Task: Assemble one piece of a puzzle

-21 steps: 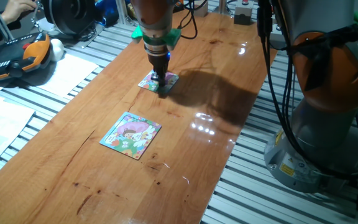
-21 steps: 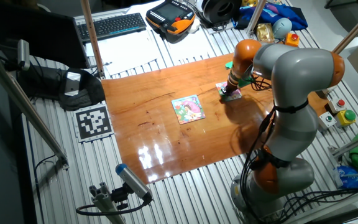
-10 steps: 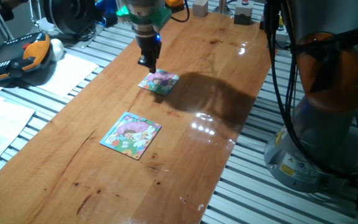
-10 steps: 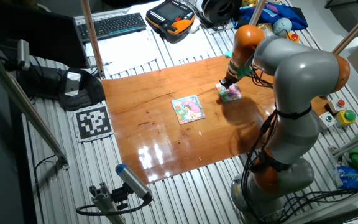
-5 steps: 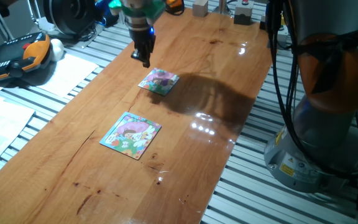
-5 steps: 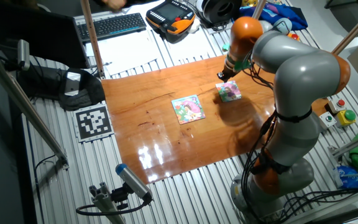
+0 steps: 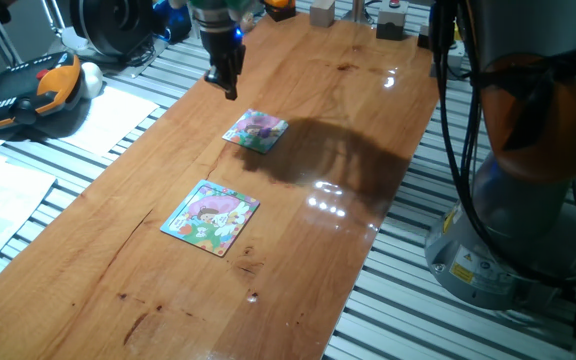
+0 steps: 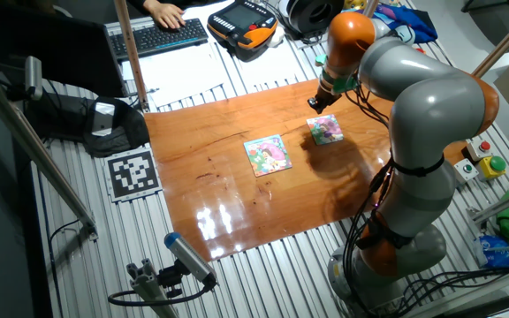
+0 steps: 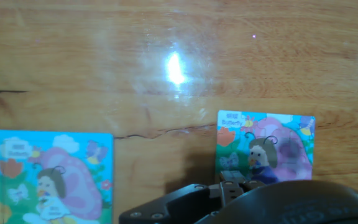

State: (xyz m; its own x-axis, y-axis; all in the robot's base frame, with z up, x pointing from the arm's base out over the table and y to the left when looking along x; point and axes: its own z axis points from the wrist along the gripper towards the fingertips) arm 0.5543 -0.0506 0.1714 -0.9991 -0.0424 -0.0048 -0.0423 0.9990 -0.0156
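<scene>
- Since two seconds ago the gripper (image 7: 229, 88) has lifted off the puzzle (image 7: 256, 131) and drawn away toward the table's (image 7: 298, 230) far left edge.
- Its jaws are closed.
- No separate piece shows; the puzzle lies flat, looking whole from the hand view.
- Nearer the camera, well apart, lies the larger blue-bordered puzzle (image 7: 211, 216).

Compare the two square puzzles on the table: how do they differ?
The smaller puzzle covers clearly less area than the larger puzzle. The smaller puzzle lies near the hovering gripper; the larger puzzle lies farther from it. The larger puzzle shows a blue border, the smaller puzzle no plain one. Both lie flat on the wooden table, untouched.
</scene>
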